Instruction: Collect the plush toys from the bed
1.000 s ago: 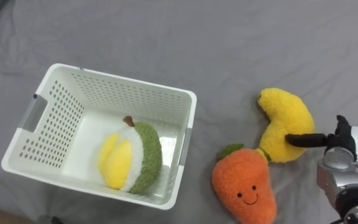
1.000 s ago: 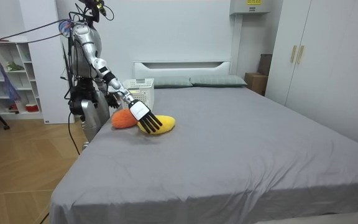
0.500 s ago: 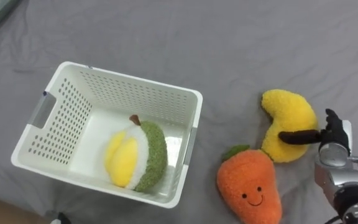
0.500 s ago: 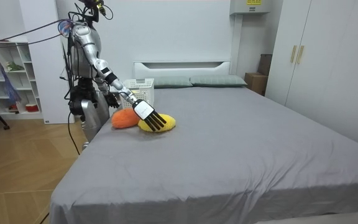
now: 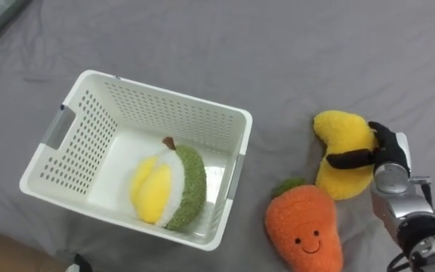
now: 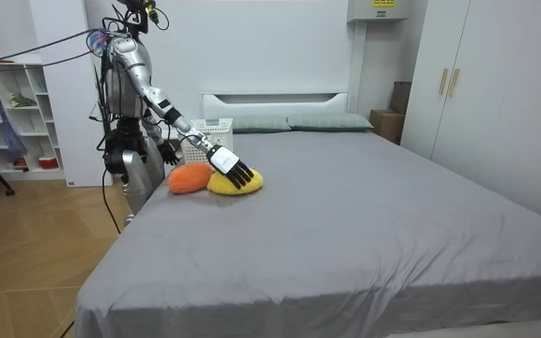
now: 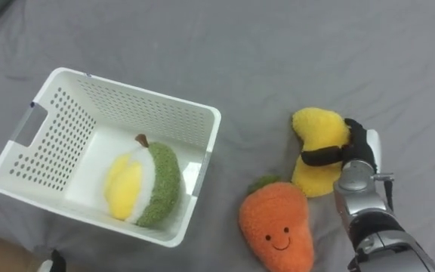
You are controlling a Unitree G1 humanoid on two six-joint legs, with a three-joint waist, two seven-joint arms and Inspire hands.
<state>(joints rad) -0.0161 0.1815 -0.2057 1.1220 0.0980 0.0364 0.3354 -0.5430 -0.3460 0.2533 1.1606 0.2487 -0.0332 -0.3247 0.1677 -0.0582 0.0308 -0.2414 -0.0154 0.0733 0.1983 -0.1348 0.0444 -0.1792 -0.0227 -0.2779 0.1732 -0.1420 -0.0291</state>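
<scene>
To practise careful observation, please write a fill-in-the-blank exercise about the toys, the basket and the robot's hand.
The white perforated plastic basket holds exactly ____ toy, a green-and-yellow plush fruit.
The orange plush toy with a smiling face is shaped like a ____.
The robot's right hand is starting to close on the ____ curved plush toy.
Missing words: one; carrot; yellow.

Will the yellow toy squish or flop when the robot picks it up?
Probably squishes: the yellow toy looks fluffy and stuffed, and the thumb of the right hand seems to dent it. Likely light, and its fuzzy surface shouldn't slip. Its curved ends may droop a little.
</scene>
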